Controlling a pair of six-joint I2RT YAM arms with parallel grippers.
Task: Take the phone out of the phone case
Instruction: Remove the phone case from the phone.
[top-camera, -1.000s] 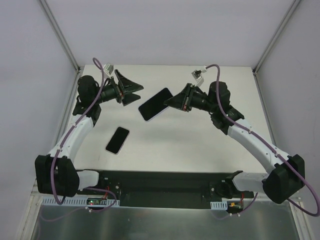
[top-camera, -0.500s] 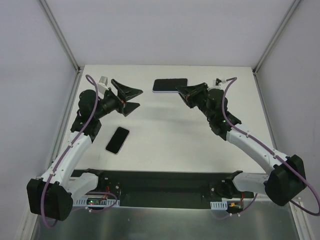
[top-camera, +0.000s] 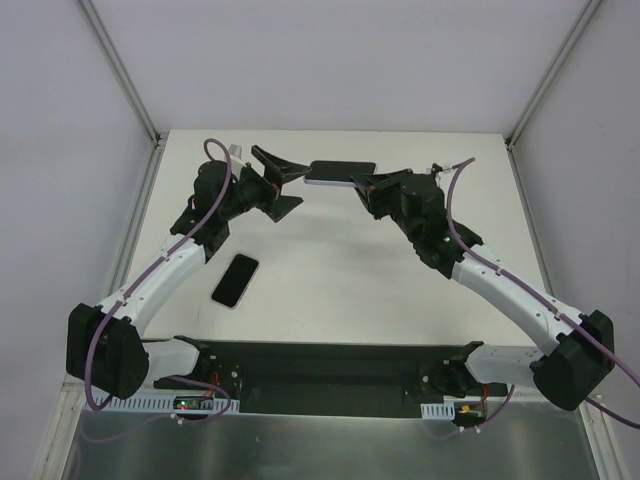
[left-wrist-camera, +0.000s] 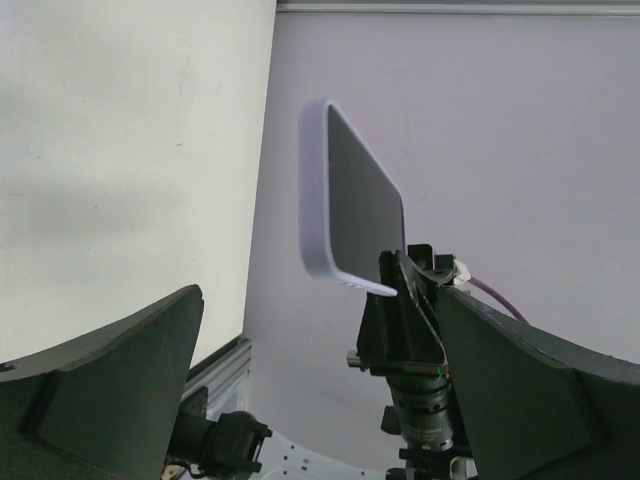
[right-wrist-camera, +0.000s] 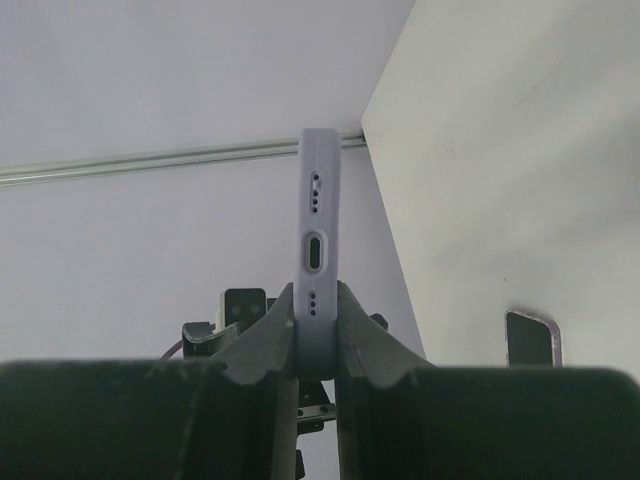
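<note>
Right gripper (top-camera: 365, 184) clamps the cased phone (top-camera: 340, 171) by its port end, aloft at 12 o'clock over the table (top-camera: 320, 260). Left gripper (top-camera: 297, 186) gapes wide near the free end. Best to catch only the case's lip there, then peel.

hidden | phone case (right-wrist-camera: 317, 215) lower end | inside right pincer (right-wrist-camera: 316, 305)
</note>
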